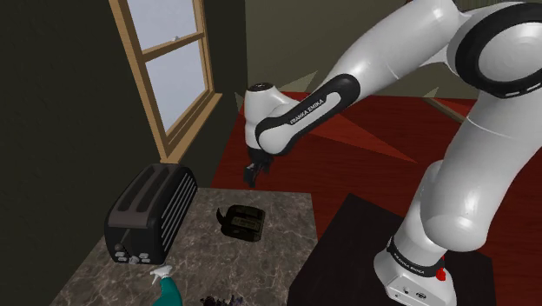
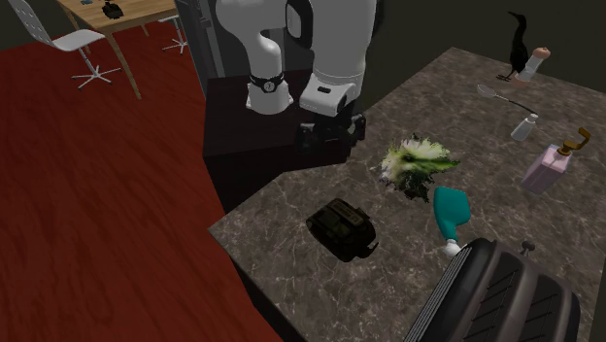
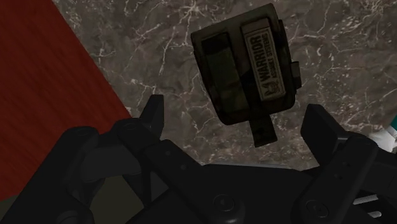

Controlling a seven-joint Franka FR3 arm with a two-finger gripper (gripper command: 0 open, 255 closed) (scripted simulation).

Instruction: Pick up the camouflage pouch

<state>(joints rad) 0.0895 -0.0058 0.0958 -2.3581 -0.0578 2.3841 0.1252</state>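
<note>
The gripper point(image 1: 255, 172) hangs over the marble bench point(image 1: 287, 213) with its fingers point(image 3: 153, 116) spread wide and nothing between them. The camouflage pouch point(image 1: 241, 221) lies flat on the bench, at about 3 o'clock from the black toaster point(image 1: 148, 213) in the shoulder view, with the teal spray bottle point(image 1: 165, 291) off at its 7 o'clock. In the second exterior view the pouch point(image 2: 342, 227) sits near the bench edge that borders the red floor point(image 2: 97, 194), at roughly 6 o'clock from the gripper point(image 2: 332, 131) and well apart from it.

The step in hand looks like the approach and line-up before the descent. In the wrist view the pouch point(image 3: 245, 63) lies ahead of the open gripper point(image 3: 236, 124) and skewed to the line between the fingers, with only its small dark tab point(image 3: 264, 130) reaching toward the gap. To do this well, the hand likely needs to travel forward until the pouch's body, not the tab, is centred between the fingers. A turn of the wrist would then set the fingers square across the pouch's narrower sides. The descent should be straight and slow, stopping with the fingertips just off the bench and flanking the body. The pouch looks soft, so a firm close low on its body should hold better than a pinch on the tab or on the labelled strip point(image 3: 266, 60).
</note>
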